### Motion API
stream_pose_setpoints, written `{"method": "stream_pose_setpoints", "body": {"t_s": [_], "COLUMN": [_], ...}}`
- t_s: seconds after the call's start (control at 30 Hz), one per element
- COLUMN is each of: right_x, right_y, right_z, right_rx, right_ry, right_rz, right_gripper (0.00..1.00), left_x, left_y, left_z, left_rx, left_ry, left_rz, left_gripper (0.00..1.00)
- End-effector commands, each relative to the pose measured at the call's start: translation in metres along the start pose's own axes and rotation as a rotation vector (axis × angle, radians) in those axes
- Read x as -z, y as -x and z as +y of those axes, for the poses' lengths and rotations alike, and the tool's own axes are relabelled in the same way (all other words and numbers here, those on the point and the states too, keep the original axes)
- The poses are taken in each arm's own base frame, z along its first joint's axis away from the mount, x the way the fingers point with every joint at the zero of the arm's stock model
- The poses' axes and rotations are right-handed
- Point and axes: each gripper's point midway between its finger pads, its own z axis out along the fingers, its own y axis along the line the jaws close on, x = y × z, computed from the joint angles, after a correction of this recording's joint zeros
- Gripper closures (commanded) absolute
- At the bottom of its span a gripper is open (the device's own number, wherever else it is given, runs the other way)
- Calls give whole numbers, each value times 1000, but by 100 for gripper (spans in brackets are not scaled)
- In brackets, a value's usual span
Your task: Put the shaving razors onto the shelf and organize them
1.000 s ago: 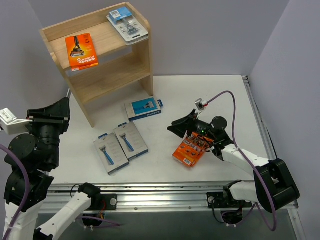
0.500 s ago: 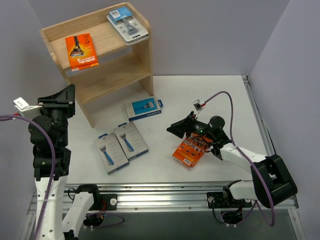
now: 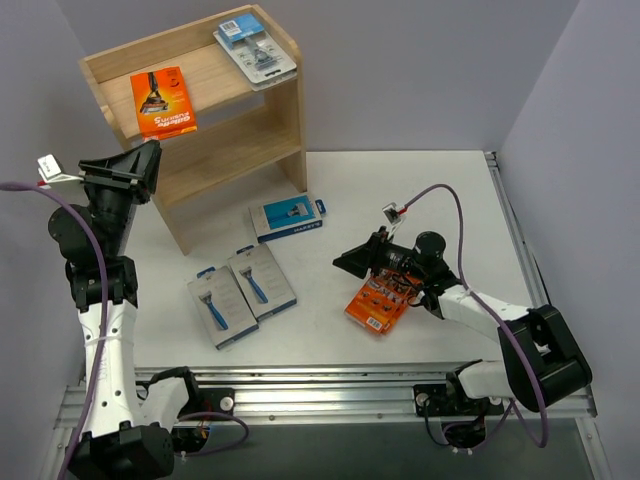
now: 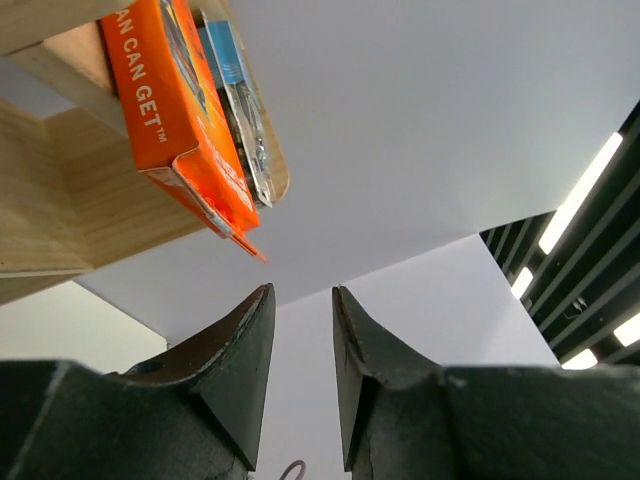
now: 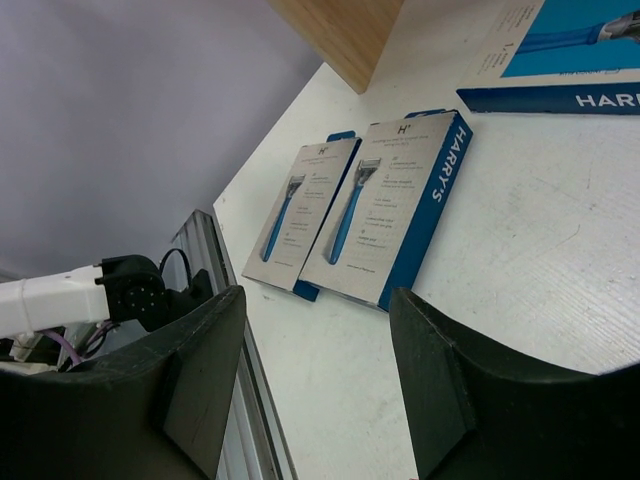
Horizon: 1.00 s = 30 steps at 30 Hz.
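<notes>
The wooden shelf (image 3: 215,150) stands at the back left. An orange razor box (image 3: 163,103) and a clear blister pack (image 3: 255,47) lie on its top. A blue box (image 3: 288,217) and two grey-and-blue boxes (image 3: 222,307) (image 3: 262,281) lie flat on the table. Another orange pack (image 3: 380,300) lies under the right arm's wrist. My left gripper (image 3: 140,170) is raised beside the shelf's left end, open by a narrow gap (image 4: 303,290), looking up at the overhanging orange box (image 4: 170,110). My right gripper (image 3: 347,262) is low over the table, open and empty (image 5: 315,295), facing the grey-and-blue boxes (image 5: 390,210).
A metal rail (image 3: 330,385) runs along the near table edge. The right arm's purple cable (image 3: 455,200) loops above the table. Grey walls close in the back and both sides. The left arm's base (image 5: 130,295) shows past the two boxes.
The left arm has turned and swung across toward the shelf's left end. The right gripper has stayed about where it was over the table; the razor packs have not moved.
</notes>
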Motion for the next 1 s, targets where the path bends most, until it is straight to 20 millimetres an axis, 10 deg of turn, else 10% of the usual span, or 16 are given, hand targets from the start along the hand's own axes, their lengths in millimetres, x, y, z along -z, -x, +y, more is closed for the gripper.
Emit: {"method": "stream_pose_setpoints", "body": {"t_s": [0.0,0.97], "right_x": [-3,-5], "right_y": [15,3], "right_z": [6,-8], "right_rx": [61,26], "right_ry": [27,-14], "right_rz": [-22,16], "right_gripper": [45,46], "left_x": [3,-21], "left_y": [-5,15], "left_z": [-47,1], "left_rx": [-7,-41], "left_ry": [-152,118], "left_rz": [60,64], "left_gripper": [61,48]}}
